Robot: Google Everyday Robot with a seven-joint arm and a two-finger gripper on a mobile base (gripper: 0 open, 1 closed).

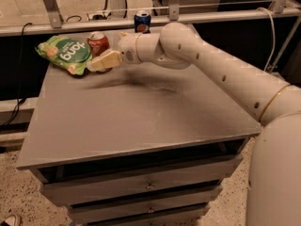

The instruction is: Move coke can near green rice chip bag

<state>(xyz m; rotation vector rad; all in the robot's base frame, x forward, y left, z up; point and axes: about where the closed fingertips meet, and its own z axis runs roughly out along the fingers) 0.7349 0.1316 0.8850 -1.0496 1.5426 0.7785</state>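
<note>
The coke can (97, 41), red-orange with a silver top, stands upright at the table's far left, right beside the green rice chip bag (65, 54). The bag lies flat at the far left corner, its right edge next to the can. My gripper (104, 61) is at the can's lower front and covers the can's base. The cream arm reaches in from the right across the back of the table.
A dark blue Pepsi can (142, 21) stands at the table's back edge, behind my wrist. The grey table top (141, 121) sits on a cabinet with drawers (150, 187). A metal rail (211, 15) runs behind the table.
</note>
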